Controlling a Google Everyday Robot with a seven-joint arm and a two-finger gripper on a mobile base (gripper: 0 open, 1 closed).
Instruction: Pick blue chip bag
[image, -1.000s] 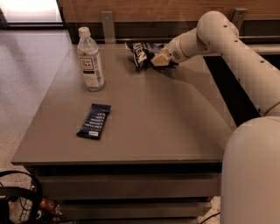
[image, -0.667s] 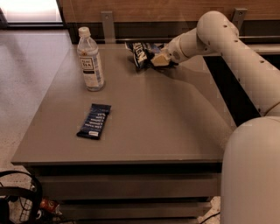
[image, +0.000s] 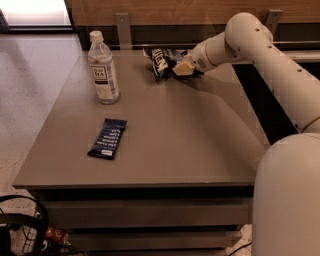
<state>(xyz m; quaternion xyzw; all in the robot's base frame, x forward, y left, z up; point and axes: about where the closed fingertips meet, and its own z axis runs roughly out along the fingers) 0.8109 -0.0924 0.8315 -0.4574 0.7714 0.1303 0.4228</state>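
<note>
Lettering in large white strokes is showing on the blue chip bag (image: 161, 60), which is lying crinkled and puffy at the far edge of the table (image: 190, 130), just right of the middle and close under the wooden wall panel (image: 175, 10). The gripper (image: 183, 67) is sitting right at the bag's right end, low over the tabletop and touching or all but touching the foil; whether it is spread, pressed together or pinching the bag cannot be told from this view. The white arm (image: 270, 55) is reaching in from the right side, bending at a rounded joint above the table's far right corner and sloping down toward the bag. The robot's pale body (image: 287, 200) is filling the lower right corner.

Well apart from the bag, on the table's far left, a clear water bottle (image: 103, 70) with a white cap is standing upright. Nearer the front left, a flat dark blue bar wrapper (image: 107, 138) with white text is lying on the tabletop, tilted slightly. A black wire basket is standing on the floor (image: 30, 85) below the table's front left corner.
</note>
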